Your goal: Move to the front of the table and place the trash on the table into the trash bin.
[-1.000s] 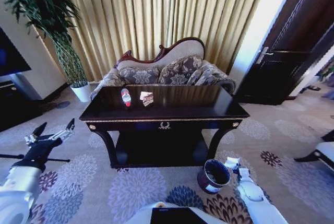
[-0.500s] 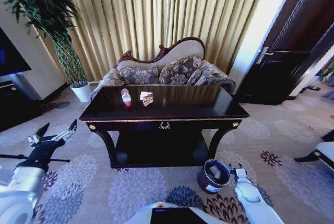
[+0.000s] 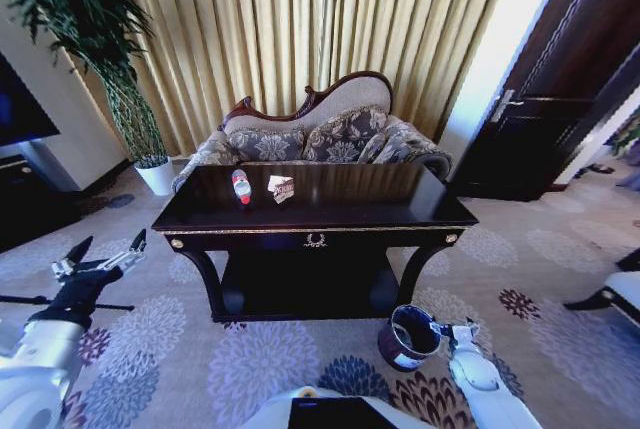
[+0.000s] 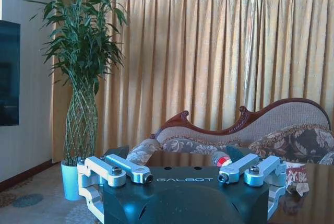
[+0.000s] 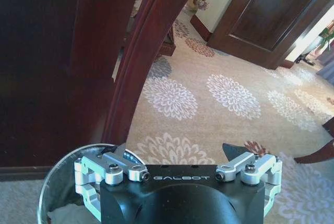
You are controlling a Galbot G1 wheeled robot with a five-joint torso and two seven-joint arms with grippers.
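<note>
On the dark table (image 3: pixel 400 211) stand a clear bottle with a red cap (image 3: pixel 241 186) and a brown-and-white wrapper (image 3: pixel 282 189), both near its far left. The trash bin (image 3: pixel 410 336) sits on the carpet by the table's front right leg. My right gripper (image 3: pixel 437 327) hangs open at the bin's rim. The right wrist view has the open right gripper (image 5: pixel 176 153) over the bin (image 5: pixel 57 182), with a pale scrap (image 5: pixel 68 216) inside. My left gripper (image 3: pixel 107 245) is open, above table height and left of the table. Past the left gripper (image 4: pixel 177 153) I see the bottle (image 4: pixel 223 160) and wrapper (image 4: pixel 296 174).
A sofa (image 3: pixel 320 134) stands behind the table against gold curtains. A tall plant in a white pot (image 3: pixel 155 177) is at the back left, a dark door (image 3: pixel 540 129) at the right. The table's curved leg (image 5: pixel 141 62) rises just beyond the bin. Patterned carpet lies open in front.
A white scrap that was at the right gripper a second ago dropped into the bin. The right gripper has shifted a little beside the rim. The left arm barely shifted.
</note>
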